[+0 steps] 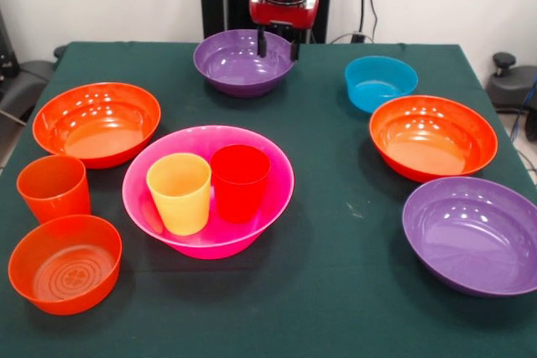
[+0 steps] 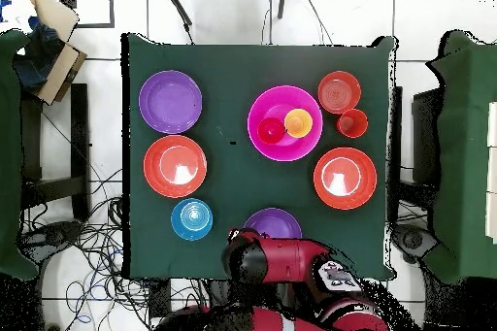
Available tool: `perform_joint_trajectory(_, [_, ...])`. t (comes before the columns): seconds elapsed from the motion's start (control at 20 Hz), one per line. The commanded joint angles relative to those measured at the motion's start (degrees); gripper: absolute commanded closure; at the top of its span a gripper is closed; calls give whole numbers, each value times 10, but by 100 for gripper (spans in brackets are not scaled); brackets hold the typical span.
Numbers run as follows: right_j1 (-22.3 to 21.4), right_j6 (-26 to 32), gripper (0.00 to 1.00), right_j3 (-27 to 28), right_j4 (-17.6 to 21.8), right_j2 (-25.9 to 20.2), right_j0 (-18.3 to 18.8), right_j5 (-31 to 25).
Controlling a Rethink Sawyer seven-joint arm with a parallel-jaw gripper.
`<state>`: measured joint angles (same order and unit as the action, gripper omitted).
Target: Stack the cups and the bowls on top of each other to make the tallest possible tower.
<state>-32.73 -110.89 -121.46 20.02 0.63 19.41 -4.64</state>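
Pink bowl [image 1: 210, 207]: big, deep, glossy; it stands upright near the middle of the green table [image 1: 336, 241] and serves as the landmark here.
Yellow cup [image 1: 179, 193]: upright, inside the pink bowl.
Red cup [image 1: 240, 182]: upright inside the pink bowl, touching the yellow cup.
Orange cup [image 1: 54, 187]: stands on the table in the front view left of the pink bowl, apart from it.
Small orange bowl [image 1: 65, 263]: just in front of the orange cup, concentric rings on its floor.
Wide orange bowls: one [image 1: 96, 123] behind the orange cup; the other [image 1: 432, 137] well right of the pink bowl.
Purple bowls: one [image 1: 243, 62] behind the pink bowl at the far edge; one [image 1: 474, 235] at the right, near the front.
Blue bowl [image 1: 380, 82]: small, behind the right-hand wide orange bowl.
Gripper [image 1: 277, 44]: hangs over the far purple bowl, its two dark fingers [image 1: 262, 43] spread apart and holding nothing.
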Motion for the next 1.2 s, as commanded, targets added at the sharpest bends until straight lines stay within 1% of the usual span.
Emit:
perform_joint_trajectory(0.05, [-1,-73,0,-7,-37,-72,5,-35])
perform_joint_trajectory(0.4, [-17,-68,0,-13,-43,-70,2,-54])
perform_joint_trajectory(0.8, [-23,-65,0,-18,-51,-84,8,-61])
perform_joint_trajectory(0.95, [-20,-74,0,-16,-53,-71,-7,-54])
perform_joint_trajectory(1.05, [-8,-83,0,-6,-53,-49,-26,-40])
perform_joint_trajectory(1.2, [8,-88,0,6,-48,-25,-41,-21])
